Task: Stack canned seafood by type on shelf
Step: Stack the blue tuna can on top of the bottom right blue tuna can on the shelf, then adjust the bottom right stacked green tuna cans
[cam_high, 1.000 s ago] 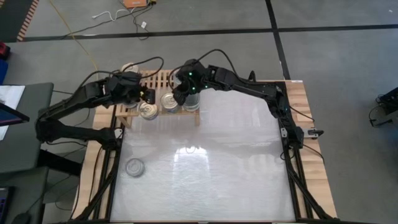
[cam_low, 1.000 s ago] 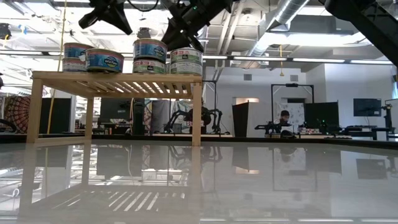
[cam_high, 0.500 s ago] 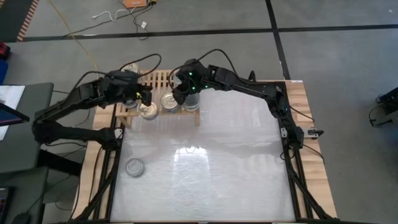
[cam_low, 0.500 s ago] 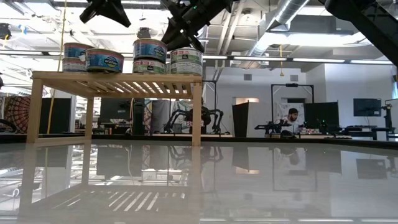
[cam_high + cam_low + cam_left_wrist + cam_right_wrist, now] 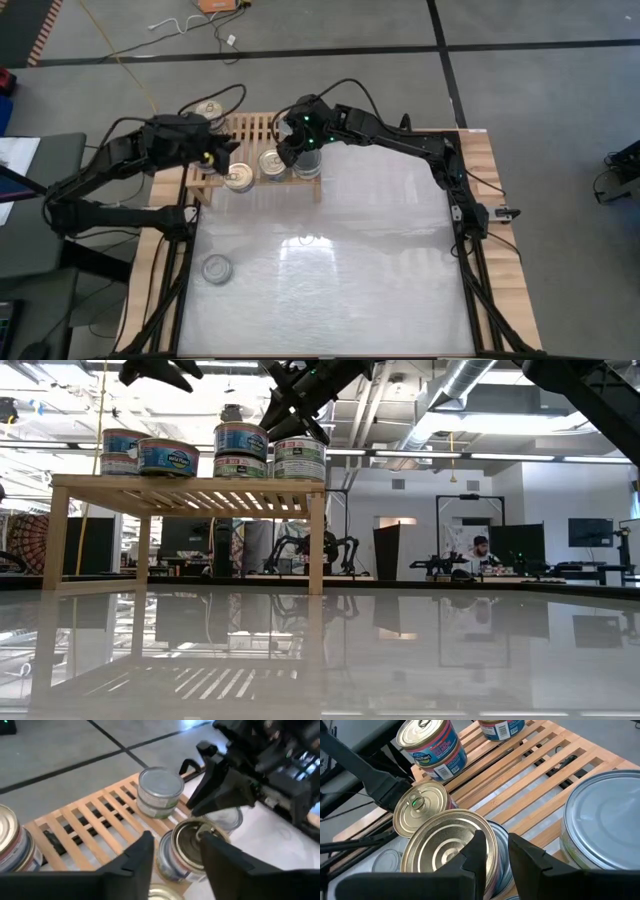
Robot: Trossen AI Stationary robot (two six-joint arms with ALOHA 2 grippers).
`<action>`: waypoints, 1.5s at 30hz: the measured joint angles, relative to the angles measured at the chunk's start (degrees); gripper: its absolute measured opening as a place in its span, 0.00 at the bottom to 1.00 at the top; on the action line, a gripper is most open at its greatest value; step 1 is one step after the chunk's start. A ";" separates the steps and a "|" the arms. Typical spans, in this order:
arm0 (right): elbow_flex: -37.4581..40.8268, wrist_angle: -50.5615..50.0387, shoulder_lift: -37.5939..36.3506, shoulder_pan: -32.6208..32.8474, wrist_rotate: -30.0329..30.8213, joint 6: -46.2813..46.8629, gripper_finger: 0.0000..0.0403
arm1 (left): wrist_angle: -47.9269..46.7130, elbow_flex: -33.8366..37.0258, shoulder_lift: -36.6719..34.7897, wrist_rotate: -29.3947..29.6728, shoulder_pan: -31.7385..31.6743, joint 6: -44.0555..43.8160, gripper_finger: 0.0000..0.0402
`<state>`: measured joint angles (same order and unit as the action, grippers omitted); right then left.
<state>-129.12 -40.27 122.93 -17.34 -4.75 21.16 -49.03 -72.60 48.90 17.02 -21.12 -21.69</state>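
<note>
Cans of seafood start, nearest me, with one silver tin [image 5: 216, 268] alone on the white table [image 5: 380, 260]. Farther back, on the wooden shelf [image 5: 262, 128], I see a gold-topped stack [image 5: 238, 178] beside the left gripper [image 5: 222, 153], whose fingers [image 5: 131, 862] stand parted, holding nothing. Right gripper [image 5: 296, 150] hovers over the stacked tins [image 5: 241, 450]; its fingers [image 5: 475, 851] are narrowly apart, gripping nothing.

Orange box [image 5: 218, 4] and white cable [image 5: 190, 24] — on grey floor [image 5: 540, 110].
</note>
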 joint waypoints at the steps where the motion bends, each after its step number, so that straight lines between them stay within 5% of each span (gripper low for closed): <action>1: 0.00 0.01 0.00 0.00 0.00 0.14 0.27 | -0.61 0.00 0.00 0.02 0.00 0.49 0.42; 17: -0.02 -3.11 0.00 0.19 -0.10 -0.44 0.27 | -1.84 0.00 0.22 0.17 0.00 -4.02 0.90; 29: -0.13 -10.62 -1.10 -2.68 -9.05 -9.30 0.27 | -4.48 0.00 0.22 0.22 1.79 -17.26 0.91; 40: -0.02 -8.74 -3.91 -5.24 -11.78 -15.22 0.27 | -9.50 0.02 7.13 17.47 16.59 -33.88 0.91; 45: -0.02 -10.30 -3.95 -5.99 -12.92 -15.29 0.27 | -9.44 0.02 8.84 19.76 18.52 -36.84 0.91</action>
<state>-129.14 -50.57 118.99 -23.34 -17.68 5.86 -58.48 -72.58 57.75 36.77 -2.61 -58.53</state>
